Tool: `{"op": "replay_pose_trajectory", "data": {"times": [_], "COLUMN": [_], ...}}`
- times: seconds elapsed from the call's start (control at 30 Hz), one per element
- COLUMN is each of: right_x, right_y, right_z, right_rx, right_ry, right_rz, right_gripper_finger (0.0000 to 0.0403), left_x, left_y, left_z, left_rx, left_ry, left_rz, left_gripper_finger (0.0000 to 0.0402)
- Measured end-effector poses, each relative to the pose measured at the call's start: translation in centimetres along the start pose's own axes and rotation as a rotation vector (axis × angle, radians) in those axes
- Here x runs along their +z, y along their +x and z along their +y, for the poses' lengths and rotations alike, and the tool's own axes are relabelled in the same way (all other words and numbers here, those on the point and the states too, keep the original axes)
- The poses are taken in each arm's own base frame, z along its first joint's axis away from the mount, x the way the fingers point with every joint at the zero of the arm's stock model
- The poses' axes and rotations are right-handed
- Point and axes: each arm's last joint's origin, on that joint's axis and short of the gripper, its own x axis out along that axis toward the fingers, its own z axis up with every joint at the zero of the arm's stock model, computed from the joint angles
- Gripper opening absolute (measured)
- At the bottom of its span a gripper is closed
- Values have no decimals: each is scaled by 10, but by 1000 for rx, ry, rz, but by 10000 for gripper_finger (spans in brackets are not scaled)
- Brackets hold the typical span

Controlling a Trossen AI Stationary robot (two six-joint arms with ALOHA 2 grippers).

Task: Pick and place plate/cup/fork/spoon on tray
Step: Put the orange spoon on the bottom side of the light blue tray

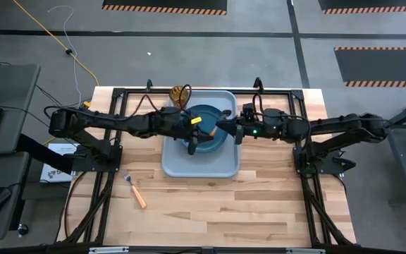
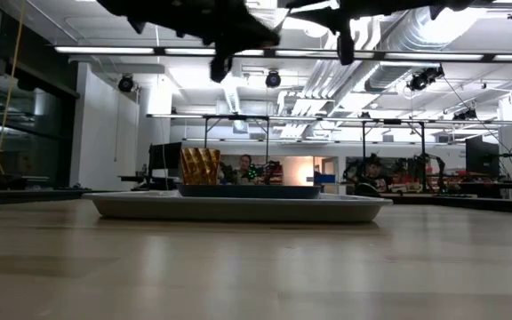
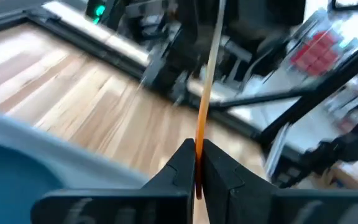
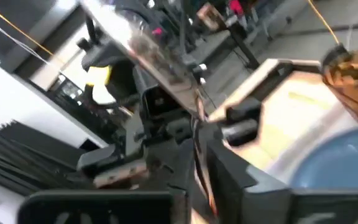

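The pale blue-grey tray [image 1: 199,166] lies mid-table, with the dark blue plate [image 1: 210,130] in it and the amber cup [image 1: 180,94] standing at its far left corner. My left gripper [image 1: 192,137] hangs above the plate, shut on the orange-handled spoon [image 3: 202,118]. My right gripper [image 1: 223,127] hangs above the plate's right side, and its fingers [image 4: 229,168] stand together. The fork [image 1: 135,190] lies flat on the table, near and to the left of the tray. My left gripper pinches the spoon's orange handle [image 3: 199,163] between its two fingertips. The spoon sticks out beyond the fingertips, seen edge-on, with its silver stem [image 3: 215,43] farthest from them. It is lifted clear above the plate and tray.
Black frame rails [image 1: 118,92] run along the table's far edge and down both sides by the arm bases. Bare wood [image 1: 210,212] lies in front of the tray. The low view shows the tray [image 2: 238,206] with the plate and cup, and people far behind.
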Motion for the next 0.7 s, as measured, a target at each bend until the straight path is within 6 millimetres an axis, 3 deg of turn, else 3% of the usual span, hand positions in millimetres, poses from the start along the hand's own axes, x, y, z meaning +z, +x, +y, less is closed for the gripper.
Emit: {"op": "replay_pose_trajectory", "data": {"times": [0.2, 0.37, 0.5, 0.7], "right_x": [5, 13, 15, 2], "right_y": [-18, -29, -20, 9], "right_z": [1, 7, 10, 3], "right_rx": [-84, -151, -189, -213], "right_ry": [-48, -136, -221, -282], "right_rz": [133, 229, 289, 388], "right_gripper_finger": [135, 195, 213, 215], "left_x": [8, -2, -19, -24], "left_y": [-44, -75, -78, -66], "left_z": [7, 14, 18, 17], "left_rx": [85, 136, 150, 140], "left_ry": [31, -63, -170, -200], "left_rz": [137, 340, 523, 536], "left_gripper_finger": [2, 2, 1, 1]}}
